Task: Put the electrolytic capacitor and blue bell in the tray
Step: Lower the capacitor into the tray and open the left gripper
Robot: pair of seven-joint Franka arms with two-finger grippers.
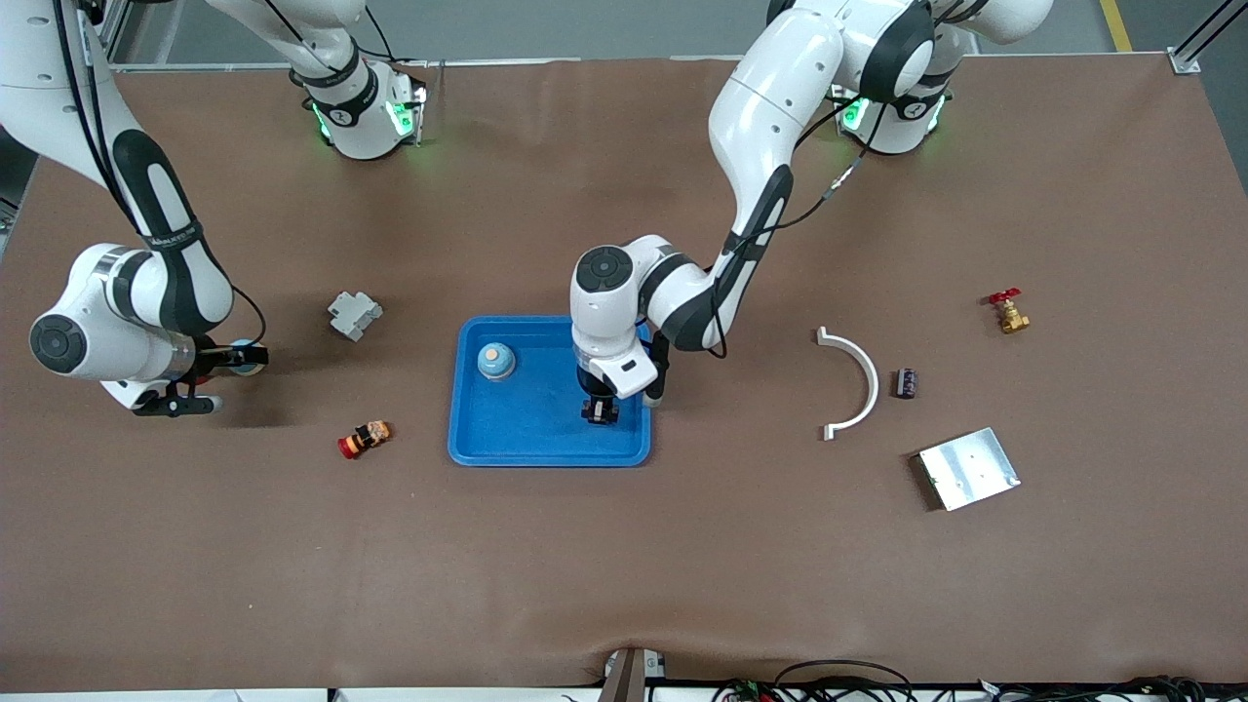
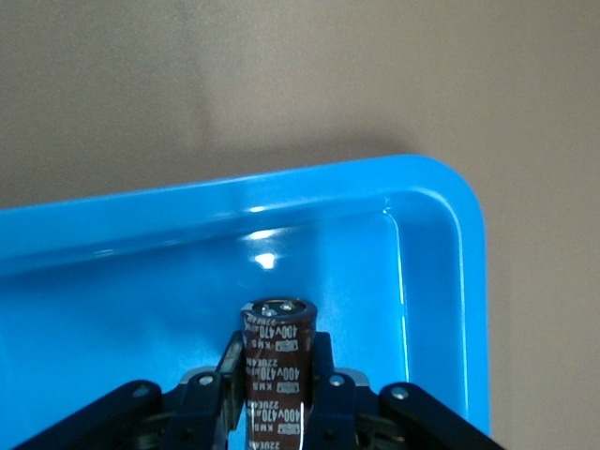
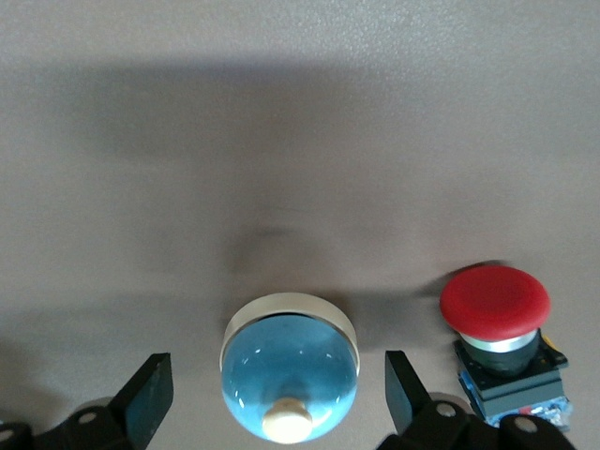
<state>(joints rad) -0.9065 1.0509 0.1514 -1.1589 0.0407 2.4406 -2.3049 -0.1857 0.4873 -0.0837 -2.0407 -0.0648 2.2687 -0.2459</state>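
The blue tray (image 1: 487, 444) lies mid-table. My left gripper (image 1: 600, 411) hangs over its end toward the left arm and is shut on a dark brown electrolytic capacitor (image 2: 277, 375) that points down at the tray floor (image 2: 356, 272). One blue bell (image 1: 496, 361) with a cream knob sits in the tray. A second blue bell (image 3: 291, 375) stands on the table at the right arm's end. My right gripper (image 1: 234, 359) is open there, with one finger on each side of that bell and a gap at both.
A red mushroom push-button (image 3: 495, 305) stands close beside the bell at the right gripper. Also on the table are a grey block (image 1: 354, 315), a toppled red button (image 1: 364, 439), a white curved piece (image 1: 853, 380), a small dark capacitor (image 1: 907, 382), a silver plate (image 1: 968, 468) and a brass valve (image 1: 1007, 312).
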